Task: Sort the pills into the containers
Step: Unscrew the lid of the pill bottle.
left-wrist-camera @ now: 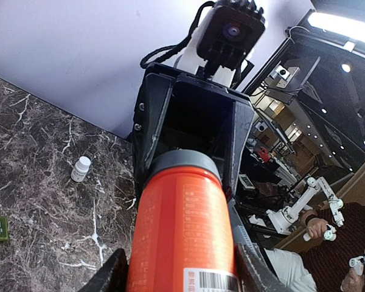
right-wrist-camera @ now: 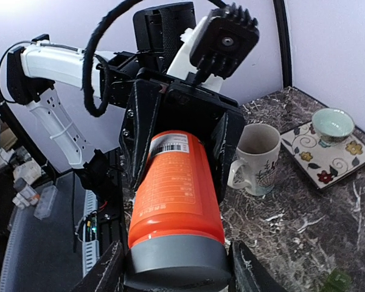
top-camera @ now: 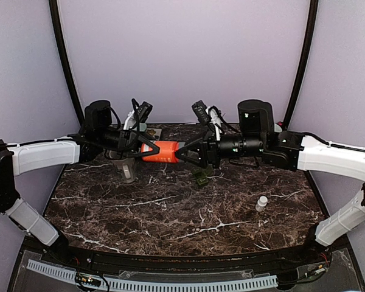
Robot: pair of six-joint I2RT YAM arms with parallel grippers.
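Observation:
An orange bottle (top-camera: 162, 151) with a grey cap (right-wrist-camera: 176, 263) hangs level above the back of the table, held between both arms. My left gripper (top-camera: 143, 148) is shut on the bottle's body near its base, and the bottle (left-wrist-camera: 182, 225) fills the lower middle of the left wrist view. My right gripper (top-camera: 184, 153) is shut on the cap end, with its fingers (right-wrist-camera: 107, 271) on either side of the grey cap. A small white pill bottle (top-camera: 261, 203) stands on the marble at the right and also shows in the left wrist view (left-wrist-camera: 80, 168). No loose pills show.
A white mug (top-camera: 128, 170) stands under the left gripper and shows in the right wrist view (right-wrist-camera: 255, 159). A patterned tile (right-wrist-camera: 353, 159) with a small teal bowl (right-wrist-camera: 332, 124) lies at the back. A small green block (top-camera: 201, 177) lies below the right gripper.

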